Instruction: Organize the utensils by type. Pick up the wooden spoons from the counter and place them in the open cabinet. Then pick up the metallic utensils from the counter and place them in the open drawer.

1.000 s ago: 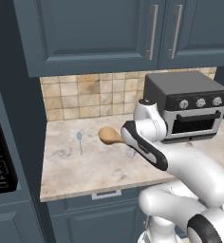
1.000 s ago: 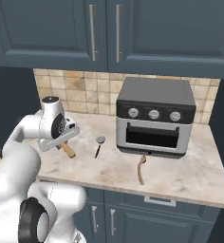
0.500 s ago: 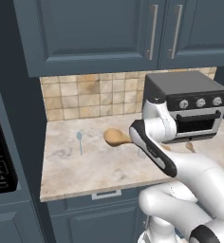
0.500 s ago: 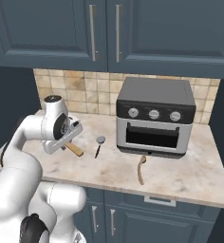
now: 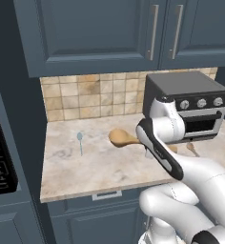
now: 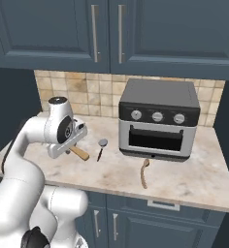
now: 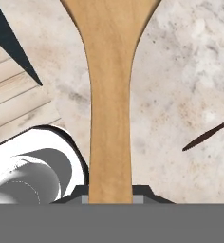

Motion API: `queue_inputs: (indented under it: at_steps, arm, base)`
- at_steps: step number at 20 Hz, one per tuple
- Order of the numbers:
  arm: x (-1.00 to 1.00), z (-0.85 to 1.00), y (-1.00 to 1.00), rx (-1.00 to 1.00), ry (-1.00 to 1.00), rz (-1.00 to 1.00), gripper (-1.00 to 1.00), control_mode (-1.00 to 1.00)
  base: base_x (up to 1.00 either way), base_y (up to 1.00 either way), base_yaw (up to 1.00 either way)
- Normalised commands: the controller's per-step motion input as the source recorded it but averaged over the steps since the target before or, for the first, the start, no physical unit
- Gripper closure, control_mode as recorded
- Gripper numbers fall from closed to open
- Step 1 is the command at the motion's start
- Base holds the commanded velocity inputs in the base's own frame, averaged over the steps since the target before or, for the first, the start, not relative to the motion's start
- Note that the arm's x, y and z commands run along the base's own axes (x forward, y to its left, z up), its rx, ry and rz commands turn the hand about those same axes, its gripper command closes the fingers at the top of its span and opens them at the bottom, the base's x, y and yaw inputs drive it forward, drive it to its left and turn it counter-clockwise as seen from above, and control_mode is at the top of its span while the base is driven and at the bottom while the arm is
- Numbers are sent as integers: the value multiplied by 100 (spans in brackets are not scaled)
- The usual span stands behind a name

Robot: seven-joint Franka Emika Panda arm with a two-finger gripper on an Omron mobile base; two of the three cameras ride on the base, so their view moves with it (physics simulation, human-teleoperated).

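The two-finger gripper [image 7: 110, 197] was clamped on the handle of the long light-brown wooden spoon [image 7: 110, 95] — bowl toward twelve o'clock in the hand view — held clear above the beige marbled counter [image 5: 90, 167], presumably for carrying to the cabinet.

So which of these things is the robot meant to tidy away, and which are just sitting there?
For the job:
- wooden spoon, held in the gripper
- little silver spoon
- round-headed utensil with a black handle
- thin brown utensil, looks wooden

Just there:
- counter
- toaster oven
- tile wall
- shut upper cupboards
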Motion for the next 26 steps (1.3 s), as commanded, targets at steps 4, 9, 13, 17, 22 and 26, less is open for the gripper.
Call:
queue_inputs:
  at_steps: [4,9,13,17,22,26]
  arm:
    - [0,0,0,0,0,0,100,-100]
    - [-12,0,0,0,-1,0,100,-100]
    - [-14,0,0,1,-8,2,100,100]
    - [0,0,0,0,0,0,100,100]
    - [0,0,0,0,0,0,100,100]
    - [0,0,0,0,0,0,100,100]
  base:
    - [0,0,0]
    - [0,0,0]
    - [-47,0,4]
    - [-60,-6,1]
    - [-33,-11,5]
    - [-24,-18,44]
